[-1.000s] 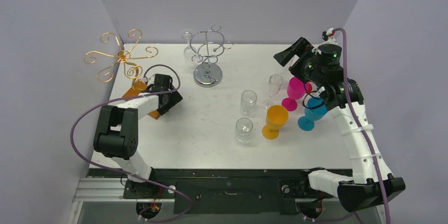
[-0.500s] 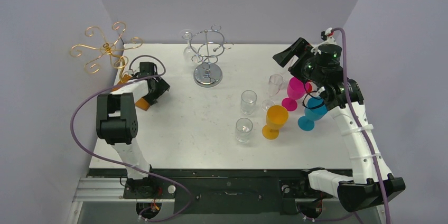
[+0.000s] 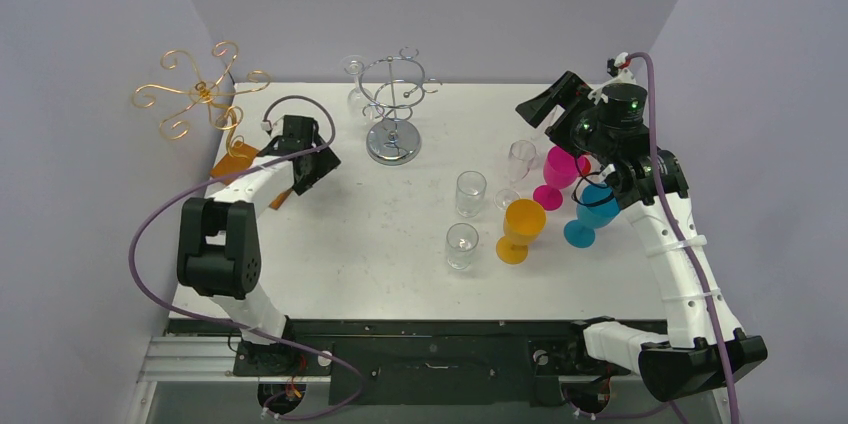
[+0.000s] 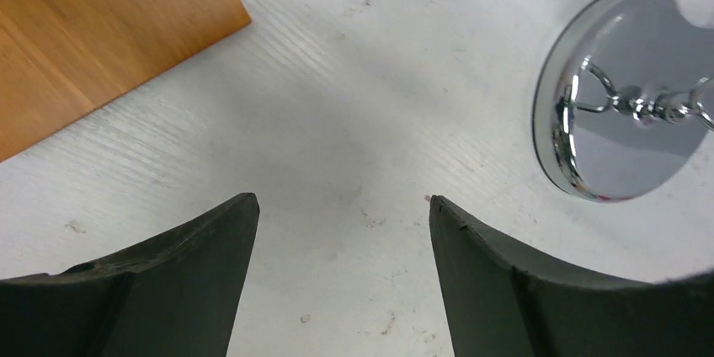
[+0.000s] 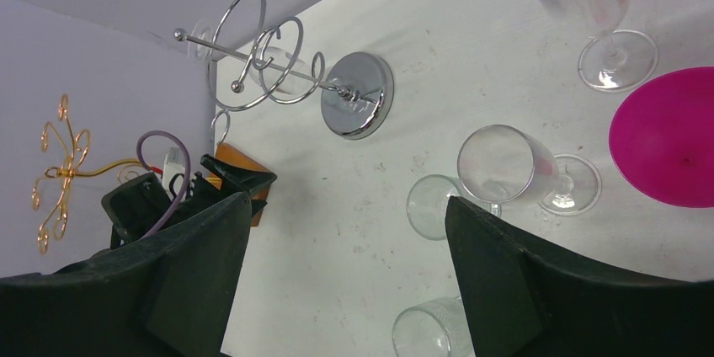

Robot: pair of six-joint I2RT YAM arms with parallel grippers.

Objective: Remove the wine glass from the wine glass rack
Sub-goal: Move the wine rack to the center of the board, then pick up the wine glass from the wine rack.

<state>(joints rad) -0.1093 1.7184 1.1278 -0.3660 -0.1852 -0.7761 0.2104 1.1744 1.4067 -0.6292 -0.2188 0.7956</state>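
Hovering low over the table (image 3: pixel 400 274), the left pincer (image 3: pixel 318 166) stands wide with only bare tabletop between its fingers (image 4: pixel 168 290). The right pincer (image 3: pixel 540 104) is held high at the far right, also wide and gripping nothing.

The wine glass (image 3: pixel 355 84) hangs bowl-down on the chrome rack (image 3: pixel 392 94), beyond the left pincer and a little to its right, well apart from it. In the left wrist view the rack's round chrome foot (image 4: pixel 623 104) lies ahead and to the right of the fingers, and the wood base (image 4: pixel 93 29) of the gold rack (image 3: pixel 200 94) lies ahead and to the left.

Compared with half a second ago, the left pincer has swung right, away from the wood base and nearer the chrome foot. The gold rack sits where it was then, though a second ago it stood further right. The right arm has not moved.

Below and in front of the right pincer stand at least seven upright vessels: two clear tumblers (image 3: pixel 470 192), two clear stem glasses (image 3: pixel 520 159), a pink cup (image 3: pixel 560 172), an orange cup (image 3: pixel 522 227) and a blue cup (image 3: pixel 595 214). The tabletop shows through the clear ones, and the pink cup's inside shows only plain pink from the right wrist.
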